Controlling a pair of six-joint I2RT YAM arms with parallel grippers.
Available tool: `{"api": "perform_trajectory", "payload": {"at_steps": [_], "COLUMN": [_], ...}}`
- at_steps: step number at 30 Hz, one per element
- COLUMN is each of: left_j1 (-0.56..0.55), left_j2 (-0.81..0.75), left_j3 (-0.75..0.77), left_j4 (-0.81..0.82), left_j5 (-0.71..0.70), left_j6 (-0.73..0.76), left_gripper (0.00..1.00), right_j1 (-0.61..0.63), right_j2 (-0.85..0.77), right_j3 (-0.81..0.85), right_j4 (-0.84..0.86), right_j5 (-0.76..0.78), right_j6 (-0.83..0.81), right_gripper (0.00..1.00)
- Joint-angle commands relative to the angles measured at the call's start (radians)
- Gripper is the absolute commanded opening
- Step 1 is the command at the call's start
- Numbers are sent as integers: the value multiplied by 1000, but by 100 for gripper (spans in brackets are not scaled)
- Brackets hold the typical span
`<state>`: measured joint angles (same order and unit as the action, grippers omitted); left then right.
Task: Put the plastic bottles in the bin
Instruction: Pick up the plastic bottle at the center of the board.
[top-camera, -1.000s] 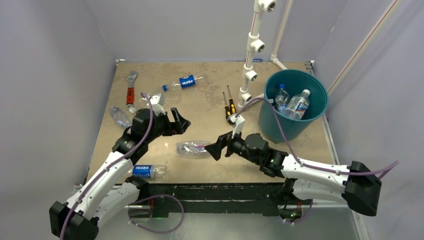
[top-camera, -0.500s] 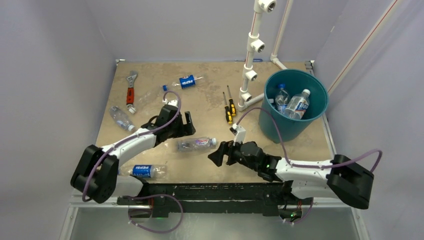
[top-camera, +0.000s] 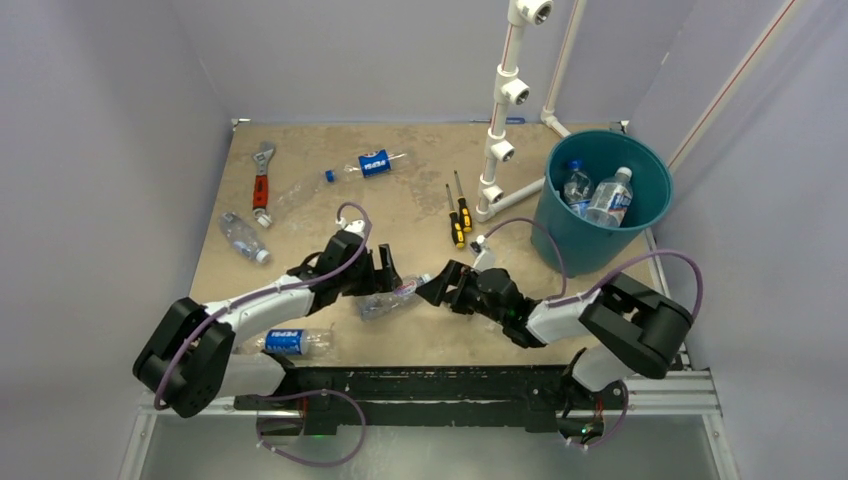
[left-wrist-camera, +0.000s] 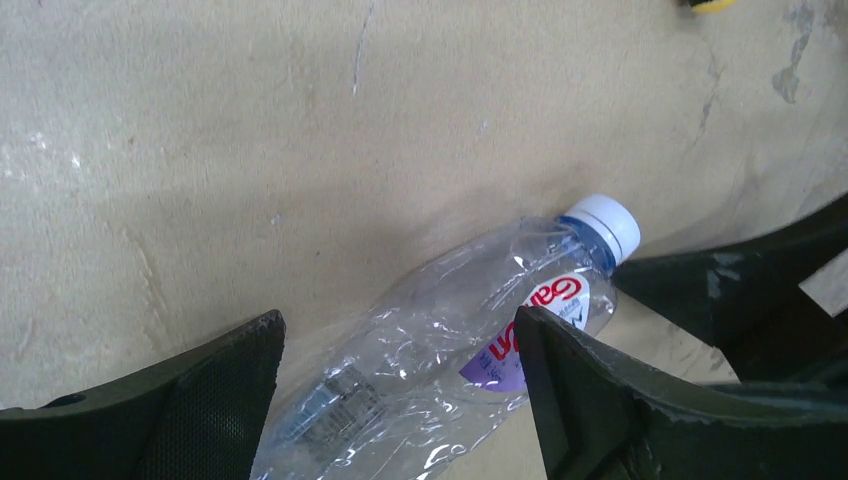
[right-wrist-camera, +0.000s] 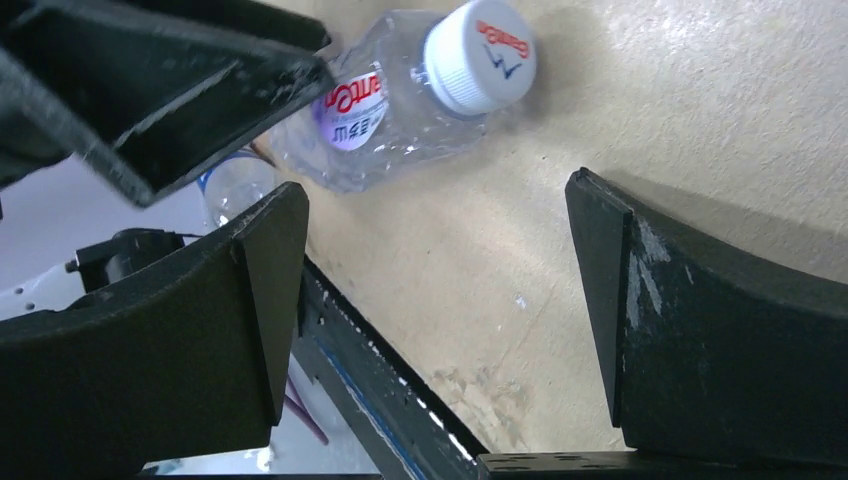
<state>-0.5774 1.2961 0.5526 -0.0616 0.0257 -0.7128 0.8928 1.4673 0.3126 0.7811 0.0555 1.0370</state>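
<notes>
tan, scuffed table. carries at the far left a red-handled wrench, with a white-capped clear bottle just beside it and a blue-labelled bottle farther right. holds a small bottle near the left edge, a second blue-labelled bottle at the near edge, and a crumpled white-capped bottle lying mid-table. bears two screwdrivers side by side next to the white pipe frame, and the teal bin standing at the far right.
</notes>
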Motion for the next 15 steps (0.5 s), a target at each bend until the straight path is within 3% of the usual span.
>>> {"api": "perform_trajectory", "payload": {"at_steps": [1,15], "left_j1": [-12,-47], "left_j2": [-82,-245], "left_j3": [-28,-100], "left_j4": [39,-45], "left_j5": [30,49], "left_j6": [-23,-46], "left_gripper": [85,85], "right_j1": [-14,-14], "right_j2": [88,220], "right_j3": [57,217], "right_j4": [133,111], "right_j5": [-51,-53], "right_j6": [78,49], "right_gripper": [94,89]}}
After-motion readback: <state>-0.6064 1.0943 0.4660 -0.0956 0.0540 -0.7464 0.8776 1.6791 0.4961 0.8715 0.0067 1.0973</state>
